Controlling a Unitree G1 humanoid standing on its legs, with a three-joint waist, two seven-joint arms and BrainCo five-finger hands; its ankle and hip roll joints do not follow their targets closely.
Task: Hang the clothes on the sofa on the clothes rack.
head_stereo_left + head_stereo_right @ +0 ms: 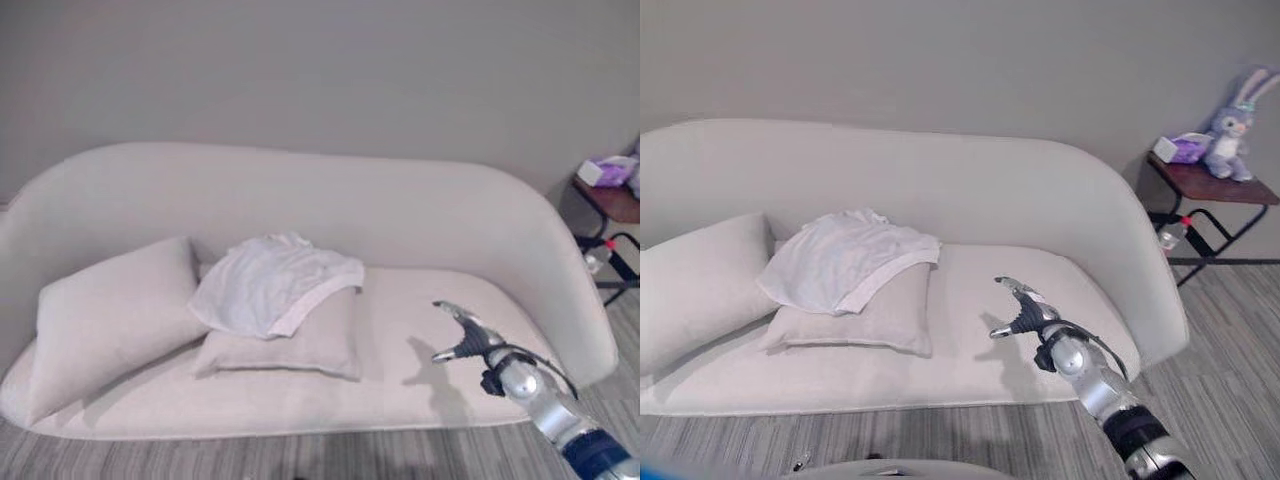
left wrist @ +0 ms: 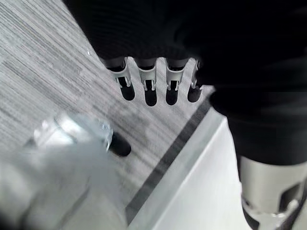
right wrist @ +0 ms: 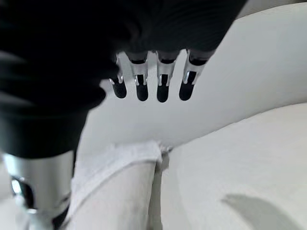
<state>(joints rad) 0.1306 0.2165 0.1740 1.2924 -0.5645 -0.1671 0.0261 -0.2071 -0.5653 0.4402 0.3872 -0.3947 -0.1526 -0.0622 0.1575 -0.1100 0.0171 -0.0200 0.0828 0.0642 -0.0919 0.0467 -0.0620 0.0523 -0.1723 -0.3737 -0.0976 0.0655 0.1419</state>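
Crumpled white cloth garment [image 1: 272, 282] draped over the smaller beige square cushion [image 1: 300, 345], near the middle of the cream curved-back fabric sofa [image 1: 970, 190], toward its left half. Larger beige cushion [image 1: 105, 315] propped against the sofa's left end, just beside the smaller one. Right hand [image 1: 1025, 305] hovering above the seat's right front part, well apart from the garment, fingers [image 3: 141, 86] straight and spread, holding nothing. Left hand [image 2: 158, 81] low over the grey striped carpet [image 2: 43, 72], fingers relaxed and empty. Dark wooden side table [image 1: 1210, 185] past the sofa's right end, carrying a grey-purple plush rabbit [image 1: 1235, 125].
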